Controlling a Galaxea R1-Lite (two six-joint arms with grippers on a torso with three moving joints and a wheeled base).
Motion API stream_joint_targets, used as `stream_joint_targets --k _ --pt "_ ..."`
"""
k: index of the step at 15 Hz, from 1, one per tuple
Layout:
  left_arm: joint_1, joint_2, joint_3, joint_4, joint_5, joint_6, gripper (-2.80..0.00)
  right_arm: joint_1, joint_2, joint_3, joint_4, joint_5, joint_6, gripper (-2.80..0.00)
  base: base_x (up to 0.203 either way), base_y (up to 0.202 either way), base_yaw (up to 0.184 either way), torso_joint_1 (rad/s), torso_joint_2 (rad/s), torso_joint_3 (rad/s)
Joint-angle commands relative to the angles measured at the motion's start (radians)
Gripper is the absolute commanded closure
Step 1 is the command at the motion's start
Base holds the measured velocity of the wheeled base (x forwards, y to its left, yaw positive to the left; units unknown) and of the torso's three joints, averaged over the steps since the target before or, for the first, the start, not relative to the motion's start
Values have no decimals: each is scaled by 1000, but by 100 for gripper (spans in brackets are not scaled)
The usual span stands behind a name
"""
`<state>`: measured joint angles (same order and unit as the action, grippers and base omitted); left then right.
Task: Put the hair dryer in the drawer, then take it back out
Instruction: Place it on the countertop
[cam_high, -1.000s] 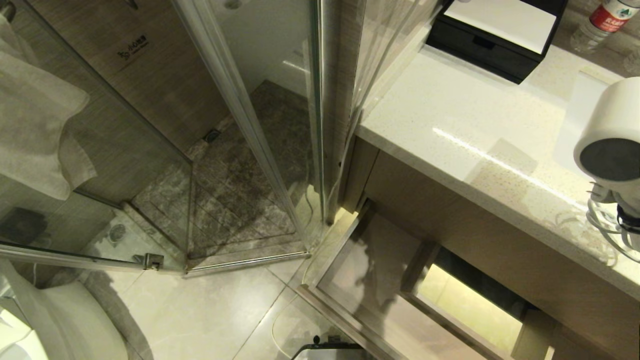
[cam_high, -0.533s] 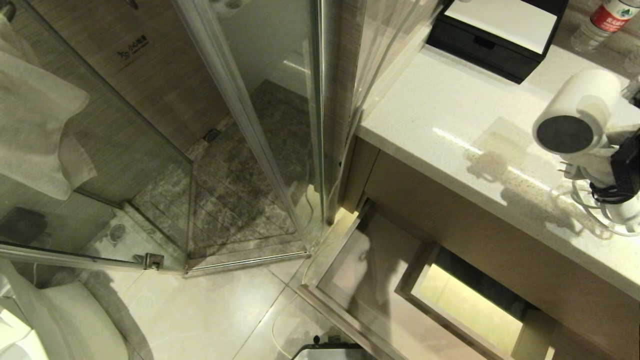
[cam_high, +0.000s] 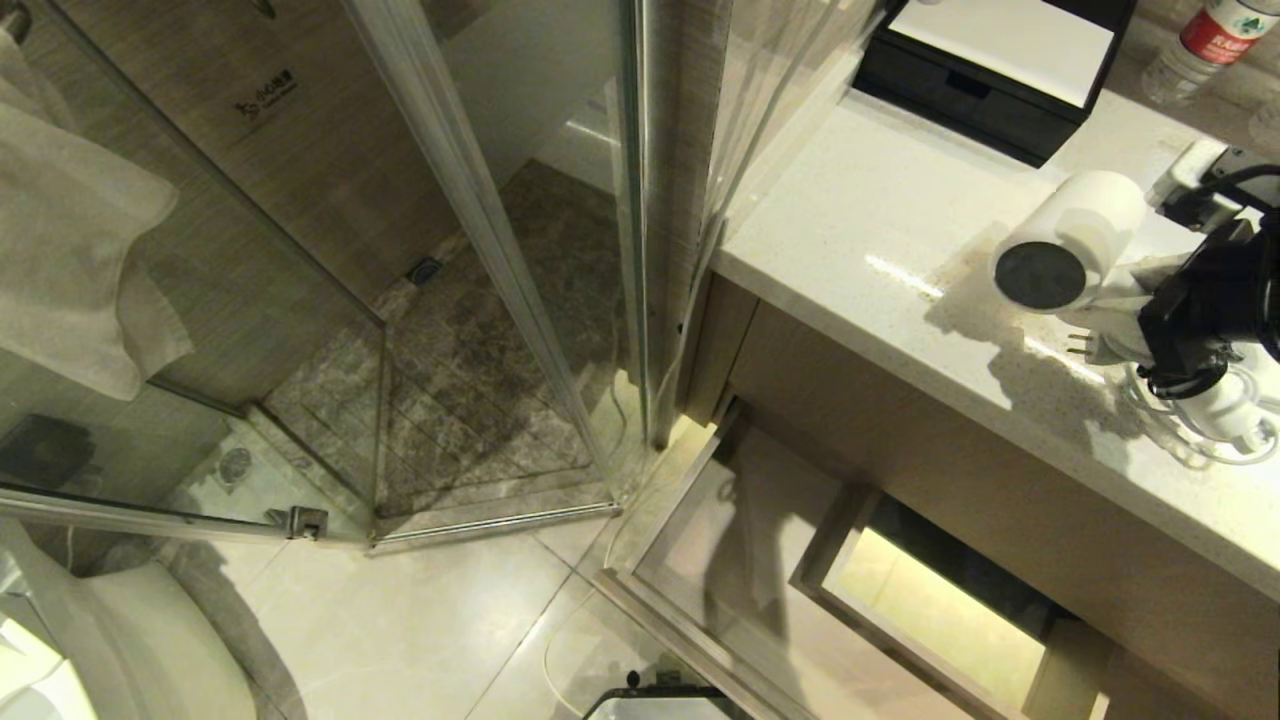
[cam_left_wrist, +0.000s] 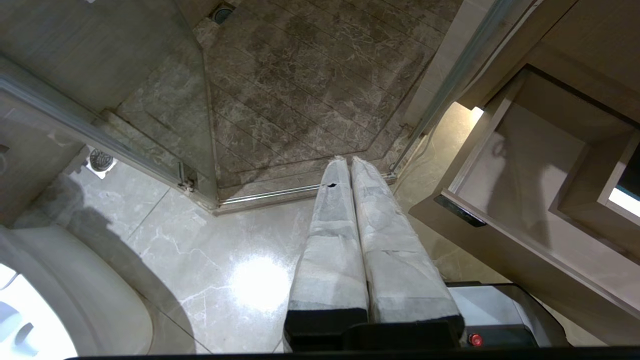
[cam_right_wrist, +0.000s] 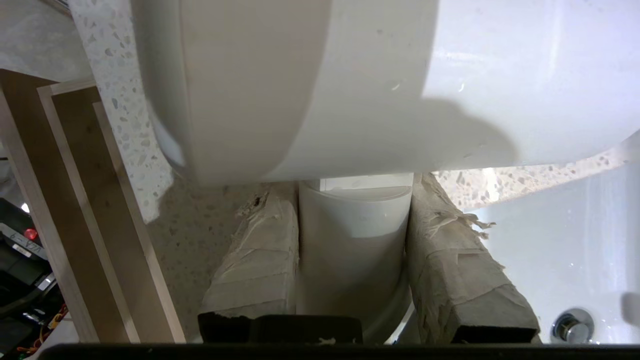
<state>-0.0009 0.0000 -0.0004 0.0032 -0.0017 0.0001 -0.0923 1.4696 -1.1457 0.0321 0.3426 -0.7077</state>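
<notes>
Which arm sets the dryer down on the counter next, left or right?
Right. The right gripper already clamps the hair dryer by its handle over the counter. The left gripper hangs shut over the floor.

A glass shower enclosure (cam_high: 480, 260) fills the corner, its dark marbled floor (cam_high: 500, 380) set with a small drain (cam_high: 424, 271). A pale towel (cam_high: 70, 250) hangs over the glass on the left. Glossy cream floor tiles (cam_high: 420, 630) catch the warm overhead light. On the right runs a speckled white worktop (cam_high: 900, 230) carrying a black box (cam_high: 990, 70) and a water bottle (cam_high: 1200, 45). A white toilet (cam_high: 120, 650) curves in at the lower left.
</notes>
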Motion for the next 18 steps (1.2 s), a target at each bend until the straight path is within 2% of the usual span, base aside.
stream_joint_targets --k 1,5,13,14,15,18 --pt "-1 0 2 0 0 0 0 3 35 -4 -8 3 1 0 0 0 0 0 0 0" --pt "-1 0 2 0 0 0 0 2 66 -12 -23 3 30 0 0 0 0 0 0 0" --pt "-1 0 2 0 0 0 0 -12 60 -28 -25 4 36 0 0 0 0 0 0 0" --pt "-1 0 2 0 0 0 0 -13 59 -21 -26 4 35 -83 0 0 0 0 0 0" --pt "-1 0 2 0 0 0 0 -12 61 -23 -24 4 38 -280 0 0 0 0 0 0" --pt "-1 0 2 0 0 0 0 -12 66 -32 -27 -44 39 -280 0 0 0 0 0 0"
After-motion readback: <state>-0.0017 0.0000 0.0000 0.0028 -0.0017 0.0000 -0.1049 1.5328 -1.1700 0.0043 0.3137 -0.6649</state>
